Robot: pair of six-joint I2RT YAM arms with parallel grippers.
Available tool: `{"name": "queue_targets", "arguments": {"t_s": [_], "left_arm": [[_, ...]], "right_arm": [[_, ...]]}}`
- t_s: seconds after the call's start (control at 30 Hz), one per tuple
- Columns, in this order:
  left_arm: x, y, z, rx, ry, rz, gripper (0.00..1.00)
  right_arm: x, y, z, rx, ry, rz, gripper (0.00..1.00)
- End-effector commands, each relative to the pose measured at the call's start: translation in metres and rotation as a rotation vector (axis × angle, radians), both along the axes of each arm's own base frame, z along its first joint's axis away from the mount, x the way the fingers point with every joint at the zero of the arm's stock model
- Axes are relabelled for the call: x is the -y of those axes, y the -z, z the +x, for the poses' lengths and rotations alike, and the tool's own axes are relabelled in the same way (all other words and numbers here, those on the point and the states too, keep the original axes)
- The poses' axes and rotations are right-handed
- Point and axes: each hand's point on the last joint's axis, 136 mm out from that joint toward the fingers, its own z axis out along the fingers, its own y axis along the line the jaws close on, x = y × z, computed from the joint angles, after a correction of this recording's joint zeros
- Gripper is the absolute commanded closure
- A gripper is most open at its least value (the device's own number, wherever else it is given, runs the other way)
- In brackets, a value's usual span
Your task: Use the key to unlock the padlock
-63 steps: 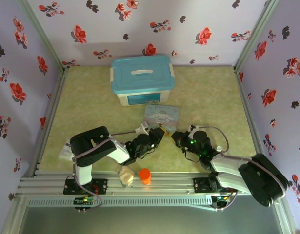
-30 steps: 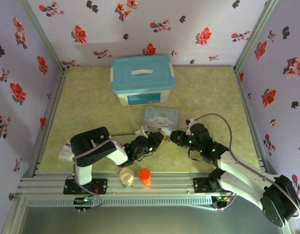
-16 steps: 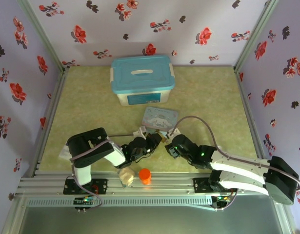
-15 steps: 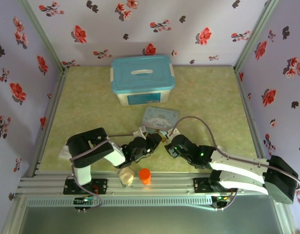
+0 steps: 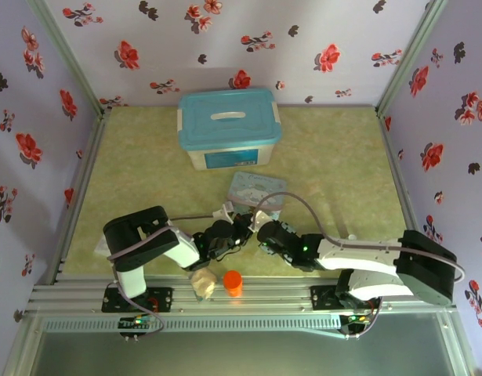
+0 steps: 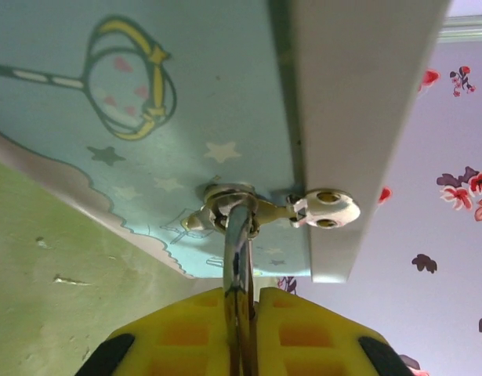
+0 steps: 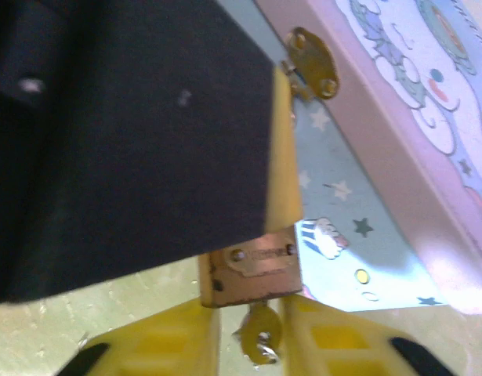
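Note:
The brass padlock (image 7: 252, 274) hangs beside the cartoon-printed tin (image 5: 258, 190), its silvery shackle (image 6: 239, 235) running up to the tin's latch. My left gripper (image 6: 241, 294) is shut on that shackle, which is pinched between the yellow pads. The key (image 7: 260, 333) sticks out of the padlock's underside. My right gripper (image 7: 252, 321) reaches in from below, its yellow fingers (image 7: 186, 337) on either side of the key head with a small gap on the left. In the top view the left gripper (image 5: 239, 229) and right gripper (image 5: 262, 233) meet just in front of the tin.
A white box with a blue lid (image 5: 229, 125) stands behind the tin. An orange cylinder (image 5: 233, 282) and a beige lumpy thing (image 5: 201, 282) sit near the front rail. The left gripper's dark body (image 7: 123, 133) looms over the padlock. Flowered walls enclose the table.
My right arm has stretched low and leftward, bringing its gripper up to the left gripper and the padlock. Its jaws have opened wider around the key. The left gripper has drifted slightly left, still shut.

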Motion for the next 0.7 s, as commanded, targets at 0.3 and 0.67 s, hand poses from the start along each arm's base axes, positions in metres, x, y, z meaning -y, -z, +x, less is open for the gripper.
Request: {"name": "queue_targets", "arguments": {"t_s": [0.3,0.67], "left_arm": [[0.005,-0.022,-0.009,0.045,0.041,-0.055,1.0],[0.003,-0.003,-0.011,0.037,0.052,-0.002,1.0]], "right_arm": [[-0.031,-0.022,-0.002,-0.087,-0.086,0.315,0.94],[-0.035,-0.022,-0.011,-0.39,-0.087,0.627,0.95]]}}
